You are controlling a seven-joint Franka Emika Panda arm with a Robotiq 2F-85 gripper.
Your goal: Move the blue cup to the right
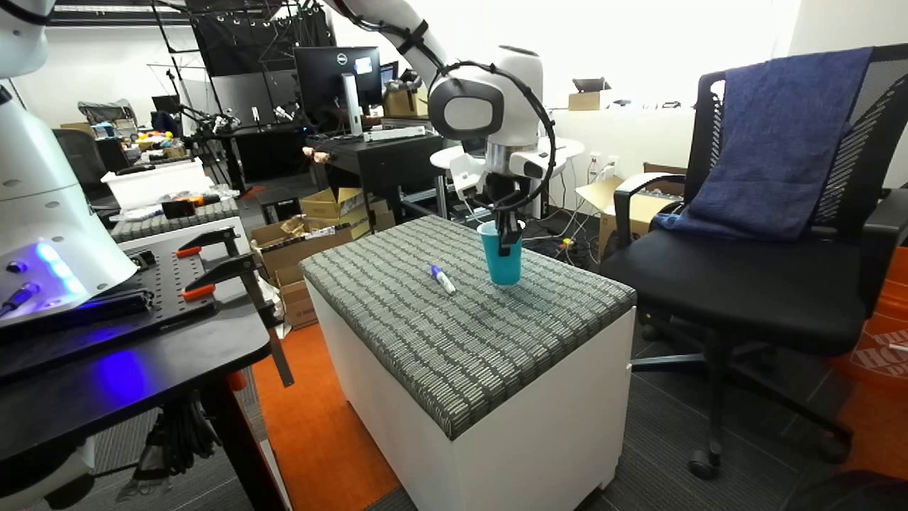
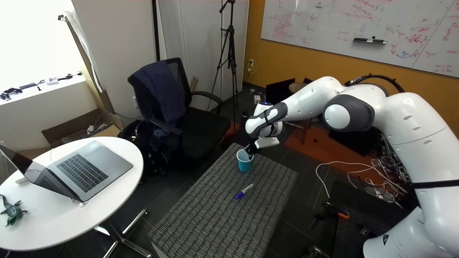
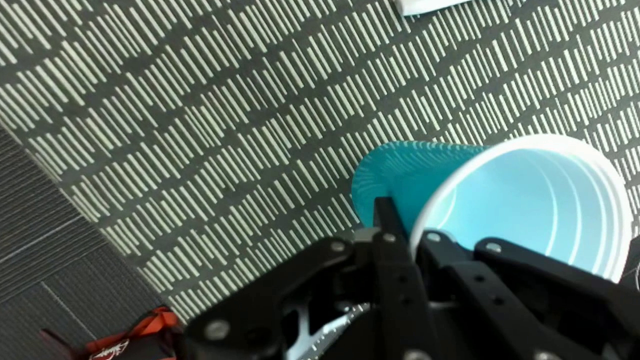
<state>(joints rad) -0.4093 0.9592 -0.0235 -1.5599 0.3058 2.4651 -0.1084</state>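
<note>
Teal-blue cup [image 1: 502, 268] upright, mouth to the ceiling, at the striped tabletop [image 1: 397, 305], nearer one long edge than the opposite one. Clenched at the rim by the end effector [image 3: 412, 231], with an outer finger [image 3: 386, 212] along the teal wall, an inner finger [image 3: 434, 247] dipped into the mouth, and the white lip between, as shown from the wrist. Presumably taken there for want of a handle, and to pinch a thin wall instead of spanning a wide round body. Less steady for that, most likely: apt to flex or swivel about so small a hold, so best carried slowly and kept level. Hard to tell whether touching the tabletop or just clear of it; if touching, worth a short lift before any sideways travel, to avoid catching the base and tipping. Near the cup but apart from it in both exterior views, a violet-capped marker [image 1: 443, 279], lying flat; probably harmless unless swept over, another reason to favour lifting over dragging. Past the grasping step, with carrying done and, at most, the last of setting down and then letting go left to do. Unclear from which standpoint to read "right": toward the office chair [image 1: 738, 284] if read in an exterior view, and so toward that nearer long edge, having called for a modest shift.
</note>
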